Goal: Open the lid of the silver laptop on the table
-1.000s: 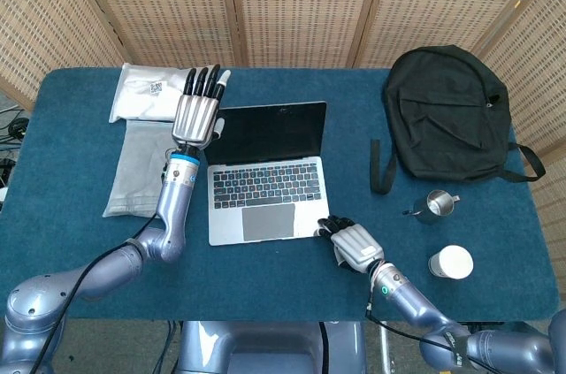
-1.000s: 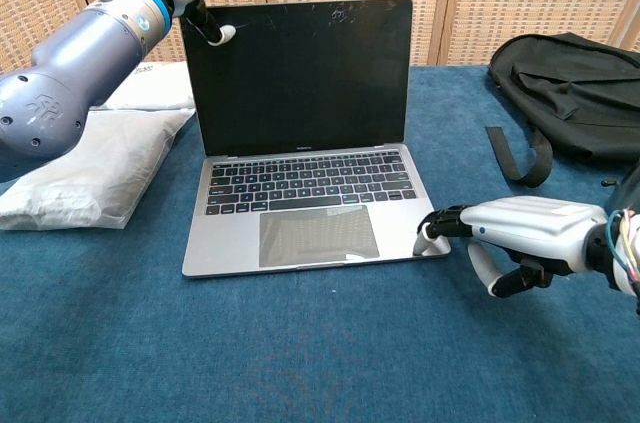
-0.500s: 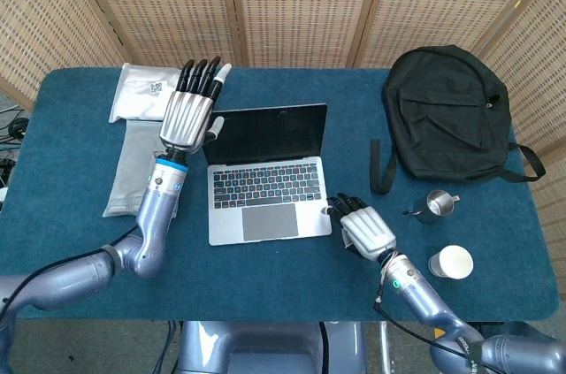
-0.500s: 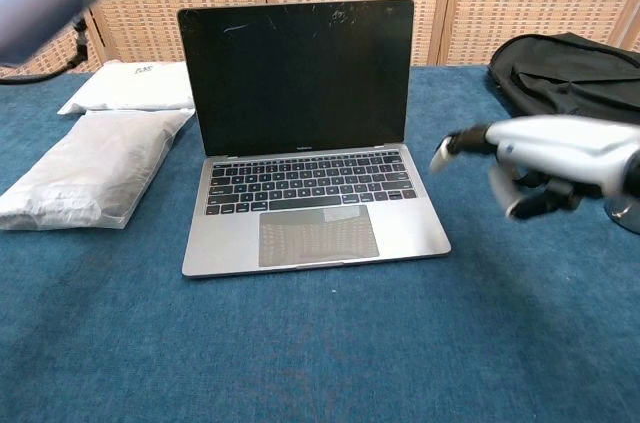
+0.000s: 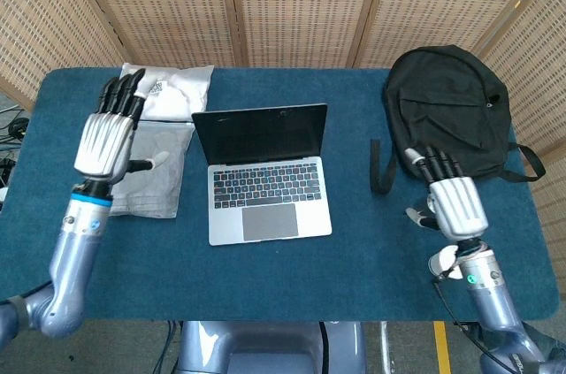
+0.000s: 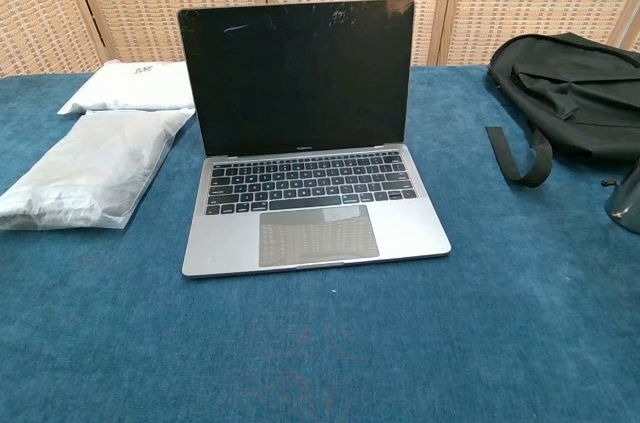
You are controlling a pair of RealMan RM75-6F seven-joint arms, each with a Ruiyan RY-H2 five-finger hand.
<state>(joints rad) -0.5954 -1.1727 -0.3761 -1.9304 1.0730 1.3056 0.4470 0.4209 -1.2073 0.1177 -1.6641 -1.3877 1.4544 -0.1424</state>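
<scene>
The bench [image 5: 292,303] is covered in blue cloth and stands before woven screens [image 5: 301,3]. A black backpack [image 5: 447,113] lies at the back right corner, one strap trailing toward the middle. The laptop [image 5: 265,175] sits at the centre of the bench with its lid open and upright, the screen dark and the keyboard and trackpad showing; nothing touches it. Left of it lie two plastic-wrapped packages: a grey one [image 6: 90,168] near the laptop's left edge and a white one [image 6: 135,86] behind it, the two touching. The left hand [image 5: 108,131] is raised over the grey package, well apart from the laptop, its fingers [image 5: 124,89] straight and slightly apart, holding nothing. The right hand [image 5: 451,197] is raised over the right side of the bench just in front of the backpack, fingers extended and a little apart, also holding nothing. A dark cup [image 6: 625,205] shows at the right edge of the chest view.
</scene>
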